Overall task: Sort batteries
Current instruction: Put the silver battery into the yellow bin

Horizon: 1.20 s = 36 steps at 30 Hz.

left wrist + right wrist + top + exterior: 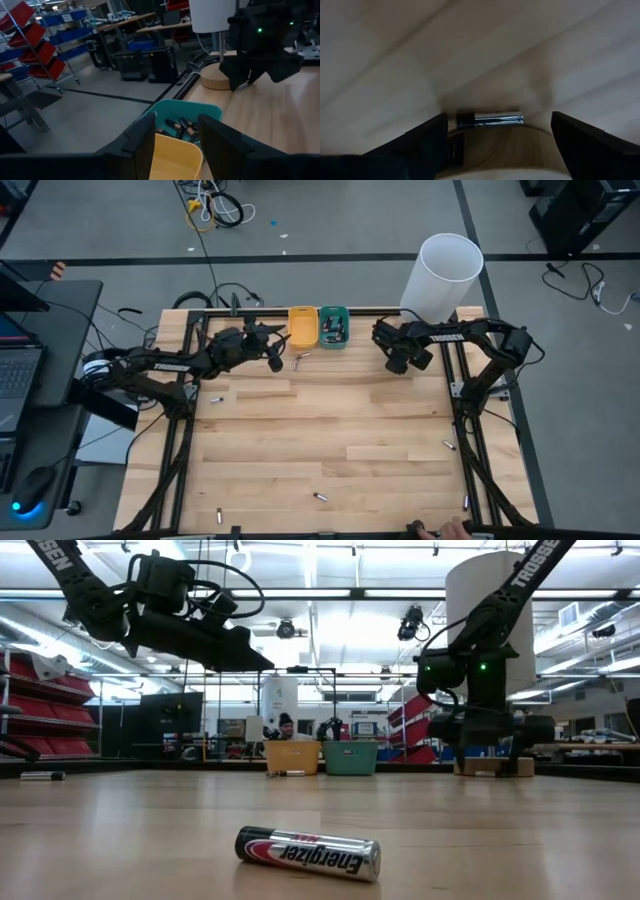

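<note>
Several batteries lie scattered on the wooden table (330, 430): one battery (216, 398) at the left, two batteries (320, 497) near the front, two batteries (448, 444) at the right. A black-and-silver battery (308, 853) lies close in the low view. More batteries (180, 127) sit in the teal tray (333, 327). My left gripper (275, 358) hangs open and holds nothing, right by the yellow tray (303, 327); its wrist view looks past its fingers (142, 142) into that tray (175, 160). My right gripper (400, 361) is low over the table, open, with a silver battery (490, 118) lying between its fingers (580, 142).
A tall white cylinder (443, 275) stands at the back right corner. A person's hand (450, 530) rests at the table's front edge. Black frame rails (465, 450) run along both table sides. A person sits far behind the trays in the low view.
</note>
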Each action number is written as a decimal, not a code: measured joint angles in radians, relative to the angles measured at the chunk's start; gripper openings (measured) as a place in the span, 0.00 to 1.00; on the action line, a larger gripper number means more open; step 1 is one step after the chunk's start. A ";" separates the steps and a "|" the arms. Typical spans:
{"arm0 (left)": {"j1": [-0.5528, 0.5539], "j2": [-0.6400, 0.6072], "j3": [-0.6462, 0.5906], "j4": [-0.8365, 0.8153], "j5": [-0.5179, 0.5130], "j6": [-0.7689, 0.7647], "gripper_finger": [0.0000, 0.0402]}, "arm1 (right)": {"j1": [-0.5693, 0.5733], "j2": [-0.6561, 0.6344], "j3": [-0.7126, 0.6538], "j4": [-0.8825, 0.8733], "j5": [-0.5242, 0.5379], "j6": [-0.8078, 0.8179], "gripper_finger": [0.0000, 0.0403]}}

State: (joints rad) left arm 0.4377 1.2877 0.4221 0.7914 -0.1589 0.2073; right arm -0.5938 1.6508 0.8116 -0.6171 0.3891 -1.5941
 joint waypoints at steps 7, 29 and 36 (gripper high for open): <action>0.000 0.000 0.000 0.008 0.000 0.014 0.40 | -0.015 -0.004 -0.015 0.010 -0.031 -0.006 0.77; 0.000 0.003 0.000 -0.022 0.028 0.000 0.40 | 0.048 0.003 -0.020 0.064 0.020 0.278 0.44; 0.000 0.009 0.000 -0.025 0.068 0.003 0.40 | 0.102 -0.012 0.128 0.066 -0.176 0.592 0.44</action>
State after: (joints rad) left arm 0.4377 1.2968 0.4225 0.7663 -0.0910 0.2104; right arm -0.4914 1.6386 0.9393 -0.5514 0.2132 -1.0022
